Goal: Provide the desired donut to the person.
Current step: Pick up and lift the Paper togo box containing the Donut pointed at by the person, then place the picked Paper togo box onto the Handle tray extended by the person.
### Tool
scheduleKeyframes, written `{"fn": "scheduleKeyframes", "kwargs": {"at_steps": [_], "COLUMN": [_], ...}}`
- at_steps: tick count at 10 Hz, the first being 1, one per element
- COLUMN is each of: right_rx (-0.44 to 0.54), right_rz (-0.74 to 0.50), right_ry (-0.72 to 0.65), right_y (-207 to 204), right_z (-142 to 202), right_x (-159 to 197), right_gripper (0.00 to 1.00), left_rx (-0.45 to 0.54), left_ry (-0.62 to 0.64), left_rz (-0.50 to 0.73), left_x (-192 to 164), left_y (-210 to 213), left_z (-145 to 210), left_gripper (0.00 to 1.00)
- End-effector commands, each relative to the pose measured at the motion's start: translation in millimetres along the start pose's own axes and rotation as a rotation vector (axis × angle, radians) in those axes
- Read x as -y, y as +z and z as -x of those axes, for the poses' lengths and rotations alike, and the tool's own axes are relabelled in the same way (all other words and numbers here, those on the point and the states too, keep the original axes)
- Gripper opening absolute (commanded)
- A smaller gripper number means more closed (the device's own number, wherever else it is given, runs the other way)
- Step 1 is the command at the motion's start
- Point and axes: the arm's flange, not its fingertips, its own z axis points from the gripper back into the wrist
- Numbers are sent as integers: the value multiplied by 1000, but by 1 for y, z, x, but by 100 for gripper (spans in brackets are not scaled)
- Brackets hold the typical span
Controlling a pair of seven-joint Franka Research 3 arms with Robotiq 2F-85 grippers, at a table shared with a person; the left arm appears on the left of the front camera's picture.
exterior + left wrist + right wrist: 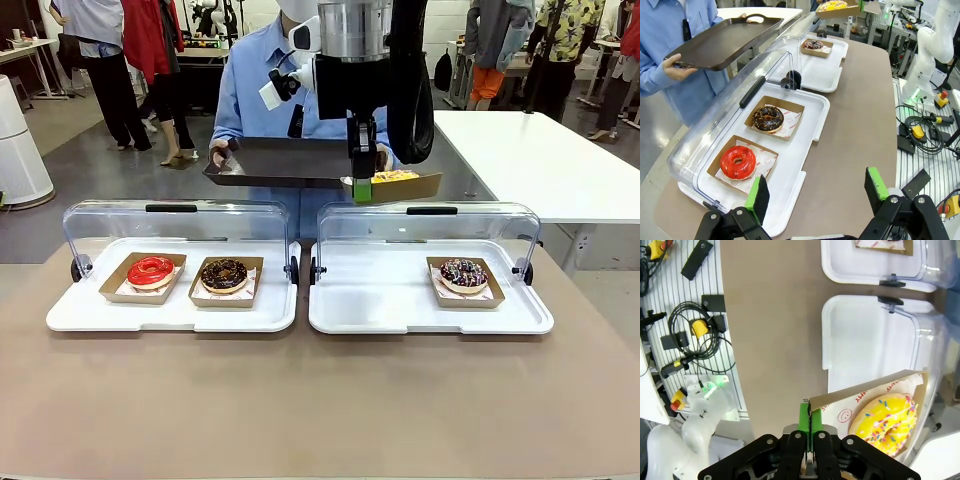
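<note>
I am running this from afar in a robotics lab dressed up as a donut counter. A white arm (pixel 925 55) stands on a slotted metal plate (pixel 927 175) strewn with cables (pixel 905 120) and a red stop button (pixel 942 95). The brown desk (pixel 320 400) carries white trays (pixel 90 318) with clear lids (pixel 175 225) over donuts (pixel 150 270), shop-style. Beyond it I see bare grey floor (pixel 90 170) and a plain white desk (pixel 540 160), so this is an open hall and not a real shop.
</note>
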Motion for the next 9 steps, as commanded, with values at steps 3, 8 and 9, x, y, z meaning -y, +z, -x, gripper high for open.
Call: {"fn": "scheduleKeyframes", "kwargs": {"at_steps": [3,8,9], "right_rx": [4,4,4], "right_rz": [9,9,9], "right_ry": [-4,-4,-4], "right_y": [7,7,7], "right_z": [1,1,1], "right_x": [-7,-7,-7], "right_gripper": [0,0,0], "left_rx": [25,25,25], "left_ry": [-14,-14,-14], "left_rz": [-3,-3,-3], "left_x": [-1,-1,-1], "left_y": [1,1,1], "left_z": [0,0,0], "left_gripper": [100,100,100]}}
